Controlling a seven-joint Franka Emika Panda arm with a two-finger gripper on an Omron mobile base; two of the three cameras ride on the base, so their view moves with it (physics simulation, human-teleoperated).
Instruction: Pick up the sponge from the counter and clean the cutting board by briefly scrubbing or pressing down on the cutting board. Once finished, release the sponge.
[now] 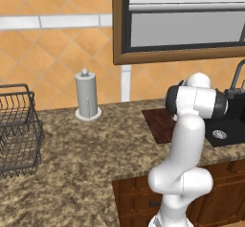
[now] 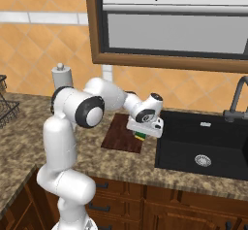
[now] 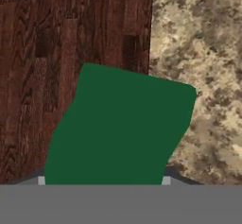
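Granite counter (image 2: 29, 141) bears cutting board (image 2: 118, 136); fingers (image 3: 166, 176) clamp sponge (image 3: 120, 128) above.

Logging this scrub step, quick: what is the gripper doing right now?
Gripper: closed on the small yellow sponge with a dark green scrub layer, above the edge of the dark reddish-brown wooden cutting board.

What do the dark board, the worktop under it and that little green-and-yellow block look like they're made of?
The cutting board looks like dark, matte stained wood, with visible grain lines. The counter looks like speckled brown-and-tan granite, or an imitation. The sponge seems foam: yellow body, flat dark green scrub layer, though no texture shows.
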